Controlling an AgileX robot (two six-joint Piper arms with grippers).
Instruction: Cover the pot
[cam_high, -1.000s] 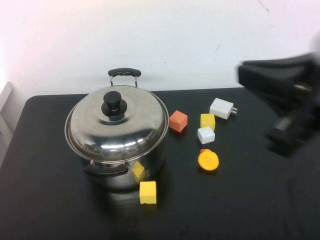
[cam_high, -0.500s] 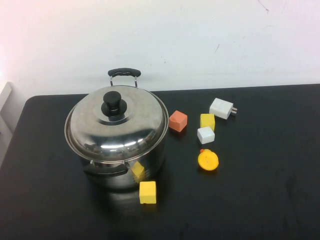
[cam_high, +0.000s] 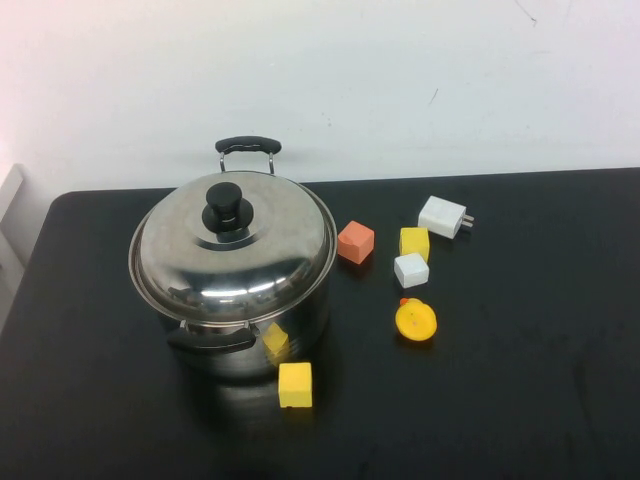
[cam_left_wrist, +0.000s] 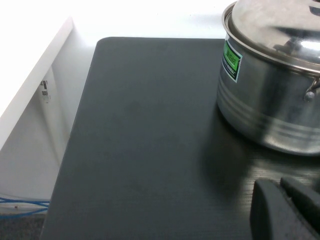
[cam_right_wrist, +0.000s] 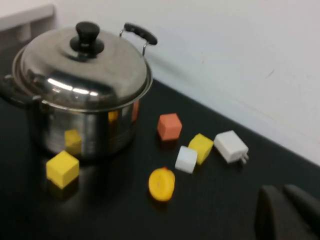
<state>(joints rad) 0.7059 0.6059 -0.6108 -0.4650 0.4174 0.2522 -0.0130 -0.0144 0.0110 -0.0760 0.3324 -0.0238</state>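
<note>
The large shiny steel pot (cam_high: 300, 315) with two black side handles stands on the left half of the black table. The domed steel lid (cam_high: 240, 250) with a black knob (cam_high: 224, 205) sits on its rim. The pot (cam_left_wrist: 265, 110) and lid (cam_left_wrist: 280, 25) also show in the left wrist view, and the pot (cam_right_wrist: 80, 132) and lid (cam_right_wrist: 85, 67) in the right wrist view. Neither arm shows in the high view. My left gripper (cam_left_wrist: 281, 185) is shut and empty, low over the table, apart from the pot. My right gripper (cam_right_wrist: 282, 192) is shut and empty, off beyond the blocks.
To the right of the pot lie an orange block (cam_high: 356, 242), a yellow block (cam_high: 415, 242), a white block (cam_high: 411, 270), a white charger plug (cam_high: 443, 216) and a round yellow toy (cam_high: 416, 321). Another yellow block (cam_high: 295, 385) lies in front of the pot.
The right arm, seen at the right edge of the high view one second ago, has moved out of that view. The pot, lid and blocks have not moved.
</note>
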